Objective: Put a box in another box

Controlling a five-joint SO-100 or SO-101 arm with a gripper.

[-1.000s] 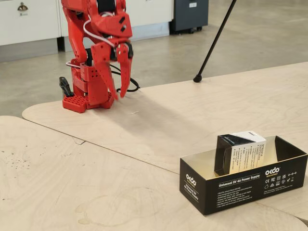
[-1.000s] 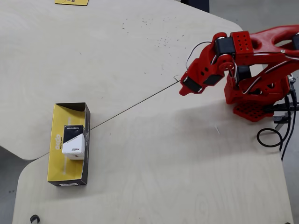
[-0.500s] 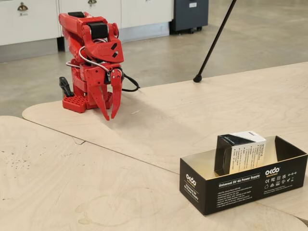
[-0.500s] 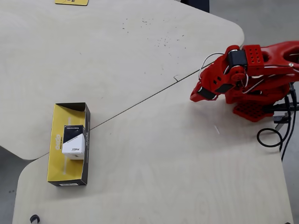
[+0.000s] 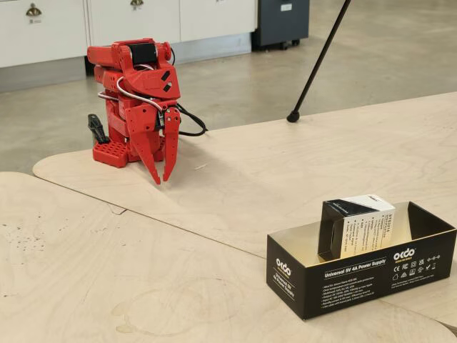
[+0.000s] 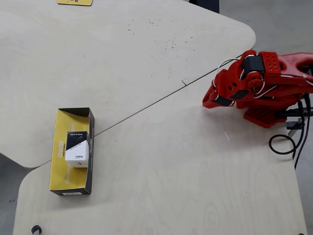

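Note:
The small glossy black carton with white printed sides (image 5: pixel 357 225) stands upright inside the long black box (image 5: pixel 335 279) at the right front of the fixed view. In the overhead view the carton (image 6: pixel 77 149) sits in the middle of the long box (image 6: pixel 57 166), whose inside looks yellow-tan. My red gripper (image 5: pixel 162 179) is folded back at the arm's base, far from both boxes, tips pointing down just above the table, nearly together and holding nothing. It also shows in the overhead view (image 6: pixel 209 102).
The table is made of light plywood panels with a seam (image 6: pixel 146 105) running across. A black tripod leg (image 5: pixel 314 68) rests on the far panel. Black cables (image 6: pixel 286 142) lie beside the arm base. A yellow item (image 6: pixel 74 2) lies at the far edge.

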